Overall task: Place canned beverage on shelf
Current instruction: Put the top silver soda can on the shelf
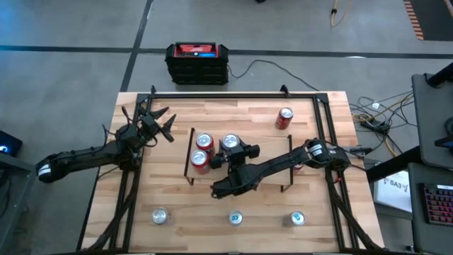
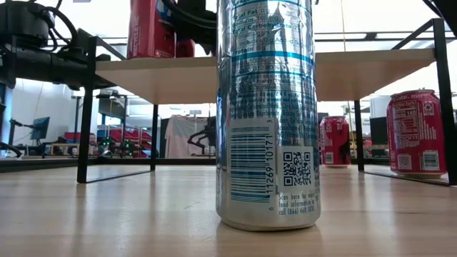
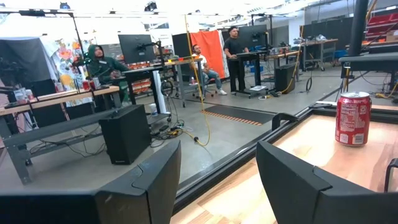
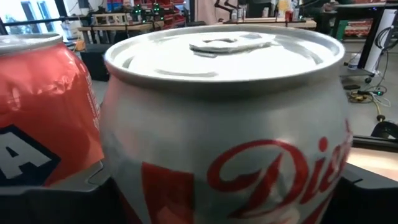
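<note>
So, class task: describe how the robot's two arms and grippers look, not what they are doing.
Both arms are dark, slim and jointed. The left gripper has two dark, blocky angular fingers. The right gripper is equally dark, and a pale band marks each arm near its base.

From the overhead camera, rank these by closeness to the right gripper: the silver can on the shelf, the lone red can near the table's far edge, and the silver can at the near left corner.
1. Silver can on the shelf: at the right gripper, between its fingers.
2. Lone red can: toward the far right of the table.
3. Near-left silver can: front row, left end, farthest.
</note>
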You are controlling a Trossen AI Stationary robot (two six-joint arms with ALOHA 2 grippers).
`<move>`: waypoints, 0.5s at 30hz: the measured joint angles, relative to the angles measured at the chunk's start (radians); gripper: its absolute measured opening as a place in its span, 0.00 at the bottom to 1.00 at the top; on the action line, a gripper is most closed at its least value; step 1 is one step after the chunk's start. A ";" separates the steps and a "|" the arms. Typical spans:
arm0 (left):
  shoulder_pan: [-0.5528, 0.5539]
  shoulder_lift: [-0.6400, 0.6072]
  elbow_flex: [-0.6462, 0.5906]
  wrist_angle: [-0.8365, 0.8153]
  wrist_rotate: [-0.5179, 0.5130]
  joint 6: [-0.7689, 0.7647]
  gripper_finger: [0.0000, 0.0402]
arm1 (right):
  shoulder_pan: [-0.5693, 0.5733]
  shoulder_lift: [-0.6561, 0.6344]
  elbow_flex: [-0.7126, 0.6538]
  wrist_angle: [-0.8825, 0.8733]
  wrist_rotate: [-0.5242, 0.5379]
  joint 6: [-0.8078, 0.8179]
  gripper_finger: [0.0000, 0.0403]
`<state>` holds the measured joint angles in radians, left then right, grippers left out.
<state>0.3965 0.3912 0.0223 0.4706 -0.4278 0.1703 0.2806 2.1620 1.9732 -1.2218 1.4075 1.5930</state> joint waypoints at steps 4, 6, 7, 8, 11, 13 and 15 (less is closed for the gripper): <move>0.000 0.000 0.000 0.000 0.000 0.000 0.49 | 0.000 0.000 0.001 0.009 0.006 0.001 0.78; 0.000 0.000 0.000 0.000 0.000 0.000 0.49 | 0.000 0.000 0.001 0.010 0.006 0.001 0.78; 0.000 0.000 0.000 0.000 0.000 0.000 0.49 | 0.000 0.000 0.001 0.010 0.006 0.001 0.78; 0.000 0.000 0.000 0.000 0.000 0.000 0.49 | 0.000 0.000 0.001 0.011 0.006 0.001 0.79; 0.000 0.000 0.000 0.000 0.000 0.000 0.49 | 0.000 0.000 0.001 0.011 0.006 0.000 0.80; 0.000 0.000 0.000 0.000 0.000 0.000 0.49 | 0.002 0.000 0.001 0.012 0.006 0.000 0.81; 0.000 0.000 0.000 0.000 0.000 0.000 0.49 | 0.003 0.000 0.001 0.012 0.004 0.003 0.83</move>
<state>0.3965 0.3912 0.0223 0.4706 -0.4282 0.1707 0.2832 2.1620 1.9743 -1.2098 1.4113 1.5955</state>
